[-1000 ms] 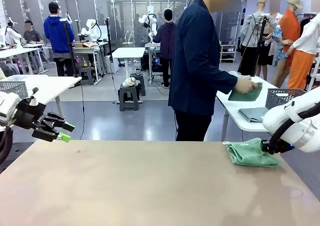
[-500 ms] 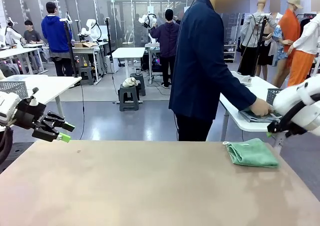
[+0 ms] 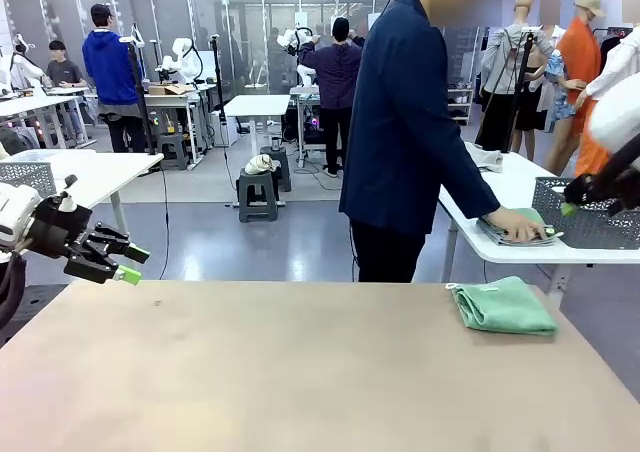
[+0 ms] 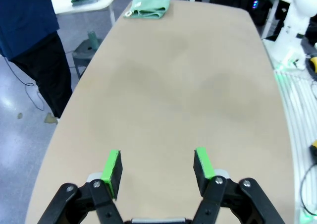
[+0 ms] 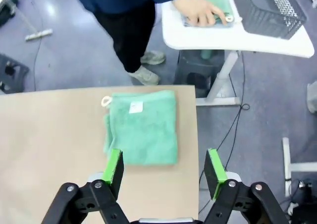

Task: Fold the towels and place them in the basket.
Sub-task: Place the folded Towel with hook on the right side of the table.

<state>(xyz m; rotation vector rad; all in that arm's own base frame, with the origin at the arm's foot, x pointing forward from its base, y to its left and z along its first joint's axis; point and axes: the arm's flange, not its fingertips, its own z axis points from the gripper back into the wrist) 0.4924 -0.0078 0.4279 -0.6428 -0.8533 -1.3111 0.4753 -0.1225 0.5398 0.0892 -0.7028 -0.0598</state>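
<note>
A mint green towel [image 3: 503, 306] lies folded on the tan table [image 3: 280, 372] near its far right corner, with a small loop at its corner. My right gripper [image 3: 572, 206] hangs open well above and to the right of it, holding nothing. From the right wrist view the towel [image 5: 143, 126] sits below and ahead of the open right gripper [image 5: 164, 168]. The dark grey mesh basket [image 3: 590, 227] stands on a white side table beyond the right edge. My left gripper [image 3: 127, 264] hovers open at the far left. In the left wrist view the left gripper [image 4: 157, 168] is empty, with the towel [image 4: 147, 7] far off.
A person in a dark blue jacket stands at the far side, one hand [image 3: 520, 222] pressed on a flat folded stack on the white side table [image 3: 500, 187] next to the basket [image 5: 270, 8]. The floor gap lies between that table and mine.
My right gripper let go of the green towel and rose up and to the right. The person laid a green folded piece onto the stack on the side table. The left arm stayed still.
</note>
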